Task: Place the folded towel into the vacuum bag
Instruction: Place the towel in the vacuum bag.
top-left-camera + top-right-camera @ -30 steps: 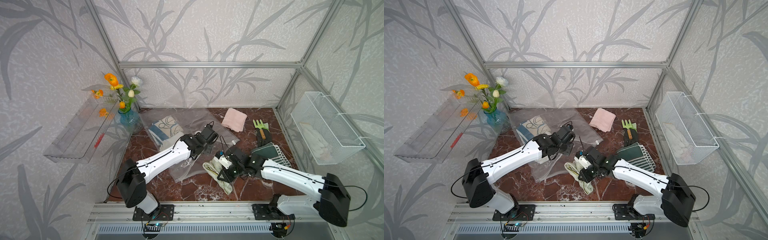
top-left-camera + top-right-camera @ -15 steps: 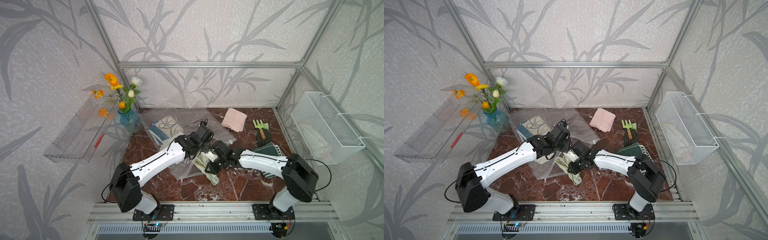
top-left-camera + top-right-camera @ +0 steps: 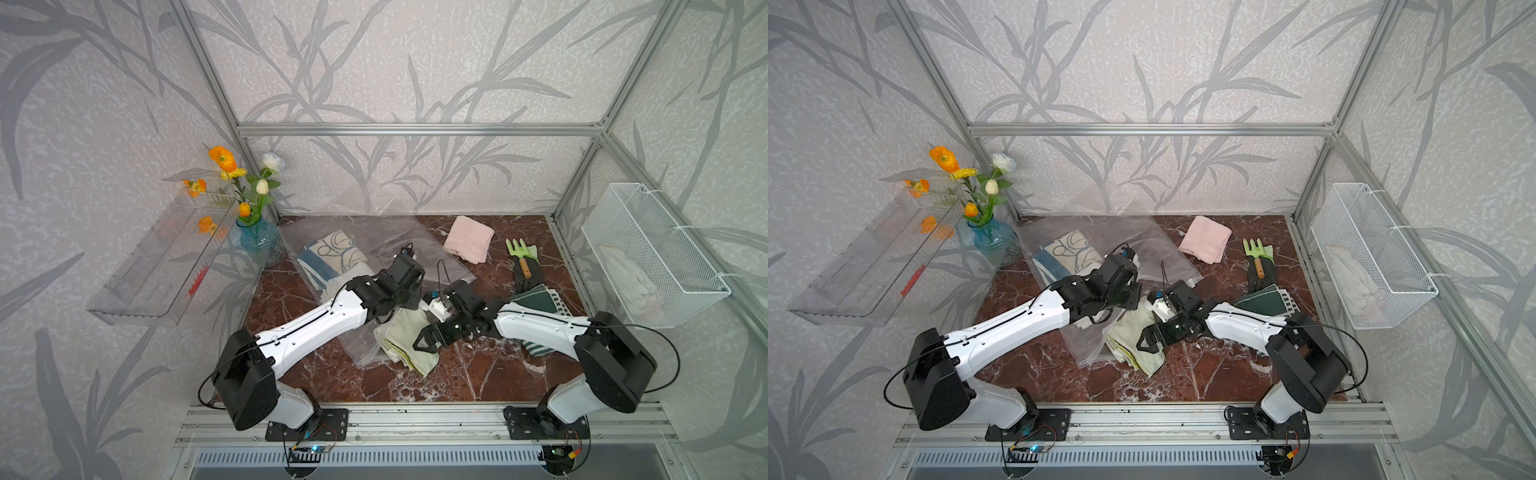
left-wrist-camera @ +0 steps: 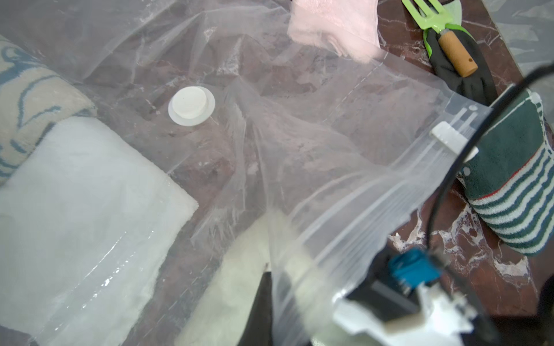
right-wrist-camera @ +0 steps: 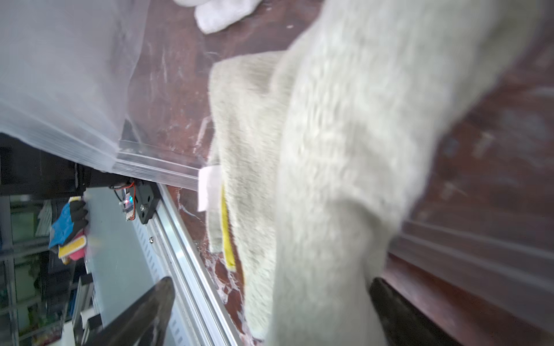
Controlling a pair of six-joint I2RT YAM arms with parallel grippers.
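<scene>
Black fingers of your right gripper [image 3: 422, 344] stand wide open, one on each side of the pale green towel [image 3: 399, 338], and they squeeze nothing. Your left gripper [image 3: 409, 302] is shut on the top lip of the vacuum bag [image 3: 374, 237], by the zip strip [image 4: 374, 191], and it holds the mouth up. The towel lies right at that mouth. One end shows through the plastic in the left wrist view, so I think it is a little way inside. Most of it sticks out on the counter [image 3: 478, 374]. So your job looks about half done: the mouth is open and the towel is at the door, but it is not in. You need to move the rest in past the zip strip. Deeper in the bag lie a white towel [image 4: 84, 191] and a towel with blue marks [image 3: 332, 251]. Farther out on the counter lie a pink cloth [image 3: 468, 244] and a striped green cloth [image 3: 536, 299].
</scene>
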